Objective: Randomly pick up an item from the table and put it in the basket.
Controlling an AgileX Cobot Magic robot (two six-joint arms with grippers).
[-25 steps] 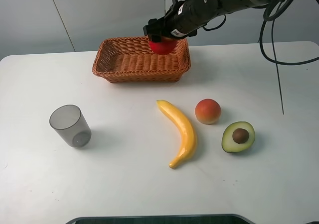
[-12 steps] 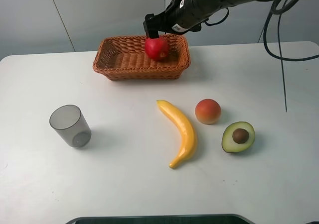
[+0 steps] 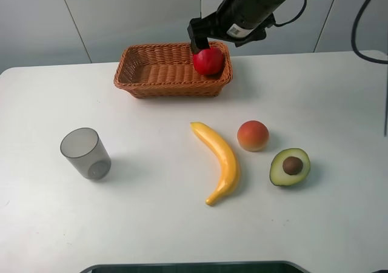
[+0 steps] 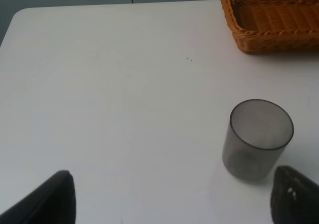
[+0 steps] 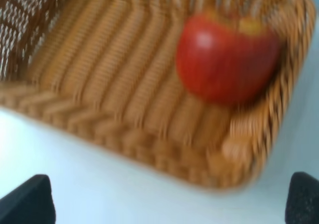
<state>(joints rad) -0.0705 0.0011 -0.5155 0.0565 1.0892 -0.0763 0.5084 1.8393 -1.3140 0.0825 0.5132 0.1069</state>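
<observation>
Right wrist view: right gripper [image 5: 164,204] fingers [image 5: 25,201] spread wide, nothing btwn them, so the drop looks done. Round glossy red apple [image 5: 227,57] lies inside the rectangular brown woven wicker basket [image 5: 124,129], up against the end wall on the right arm's side, prob. stopped there by the sloping weave. Vs. 0.5 s ago: apple sat nearer the basket's middle. It's now at that end, and the gripper has shifted the same way. The left gripper [image 4: 174,206] is likewise open and idle over the large white flat table [image 4: 124,84], near a grey translucent cup [image 4: 256,137].
</observation>
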